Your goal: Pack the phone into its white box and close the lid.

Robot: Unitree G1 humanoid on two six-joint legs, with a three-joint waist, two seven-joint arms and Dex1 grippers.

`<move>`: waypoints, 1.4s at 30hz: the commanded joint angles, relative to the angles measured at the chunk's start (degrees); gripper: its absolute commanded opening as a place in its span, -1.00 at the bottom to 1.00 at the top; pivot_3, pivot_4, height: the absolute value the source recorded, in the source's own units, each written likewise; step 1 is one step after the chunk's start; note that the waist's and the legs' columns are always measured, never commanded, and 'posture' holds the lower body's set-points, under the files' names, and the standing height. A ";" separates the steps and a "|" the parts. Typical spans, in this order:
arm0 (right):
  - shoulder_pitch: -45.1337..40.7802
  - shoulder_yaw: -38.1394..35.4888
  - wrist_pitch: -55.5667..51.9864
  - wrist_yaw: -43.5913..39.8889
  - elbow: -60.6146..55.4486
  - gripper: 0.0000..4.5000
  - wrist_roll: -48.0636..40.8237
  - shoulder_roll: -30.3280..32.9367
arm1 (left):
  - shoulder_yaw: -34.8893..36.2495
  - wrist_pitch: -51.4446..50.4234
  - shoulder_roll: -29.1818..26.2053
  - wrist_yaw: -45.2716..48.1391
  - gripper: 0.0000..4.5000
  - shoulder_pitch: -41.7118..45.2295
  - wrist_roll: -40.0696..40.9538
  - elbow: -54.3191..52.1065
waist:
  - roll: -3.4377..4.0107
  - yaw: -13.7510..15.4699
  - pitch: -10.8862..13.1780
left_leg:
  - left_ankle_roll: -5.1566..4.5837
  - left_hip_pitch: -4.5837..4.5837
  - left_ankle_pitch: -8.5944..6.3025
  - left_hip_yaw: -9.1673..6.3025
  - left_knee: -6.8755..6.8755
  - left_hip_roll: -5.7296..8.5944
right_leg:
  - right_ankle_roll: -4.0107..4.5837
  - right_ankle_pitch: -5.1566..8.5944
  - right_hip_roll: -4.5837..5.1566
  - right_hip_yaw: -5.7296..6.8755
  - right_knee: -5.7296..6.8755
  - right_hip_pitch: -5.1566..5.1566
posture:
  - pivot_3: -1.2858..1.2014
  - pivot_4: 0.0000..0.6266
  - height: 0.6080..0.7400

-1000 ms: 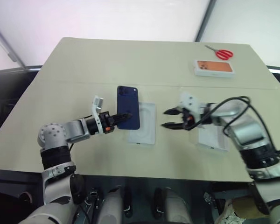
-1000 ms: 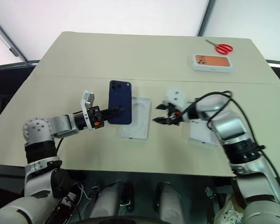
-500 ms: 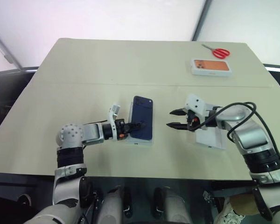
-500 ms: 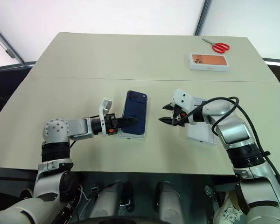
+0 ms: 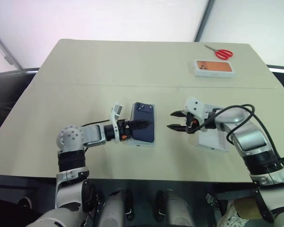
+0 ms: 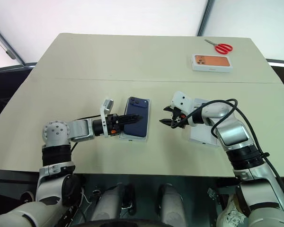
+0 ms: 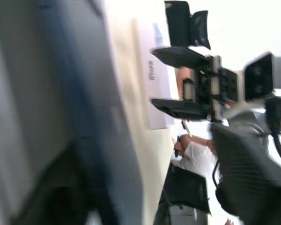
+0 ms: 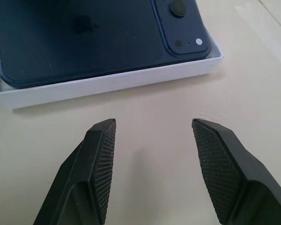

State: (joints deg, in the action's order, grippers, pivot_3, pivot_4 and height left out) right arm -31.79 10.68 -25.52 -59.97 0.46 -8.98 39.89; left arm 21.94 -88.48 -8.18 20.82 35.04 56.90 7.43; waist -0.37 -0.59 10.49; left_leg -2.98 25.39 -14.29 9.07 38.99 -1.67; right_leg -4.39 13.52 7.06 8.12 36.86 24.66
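Phone [image 5: 144,128] now tilted in box [image 5: 134,142] mid-frame, left tool [image 5: 143,125] let go and open, right tool [image 5: 172,120] open and empty beside it, lid [image 5: 214,140] next.

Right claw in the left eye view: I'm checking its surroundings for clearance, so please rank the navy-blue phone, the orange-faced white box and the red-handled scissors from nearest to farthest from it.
1. The slim navy-blue phone, lying in the shallow white box just left of the open right claw.
2. The orange-faced white box, at the table's far right.
3. The red-handled scissors, just beyond that box, near the far edge.
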 commanded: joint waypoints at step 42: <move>-1.22 6.09 3.70 2.58 2.69 -1.00 5.77 -6.95 | -21.78 18.14 -15.44 9.27 -0.99 -2.02 -16.77 -4.45 | 0.05 0.07 0.00 | 0.02 0.05 -0.01 0.02 -0.04 0.03 | 0.01 0.00 0.06 0.00 0.01 0.08 | 0.03 -0.52 0.96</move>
State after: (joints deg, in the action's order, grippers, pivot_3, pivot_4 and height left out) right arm -33.10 17.02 -22.66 -57.81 5.08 -3.41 33.43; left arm 2.63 -70.42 -24.21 29.26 32.71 41.02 3.78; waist -0.32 -0.52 10.49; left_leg -2.96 25.44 -14.29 9.08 38.96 -1.63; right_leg -4.39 13.52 7.13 8.11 36.87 24.74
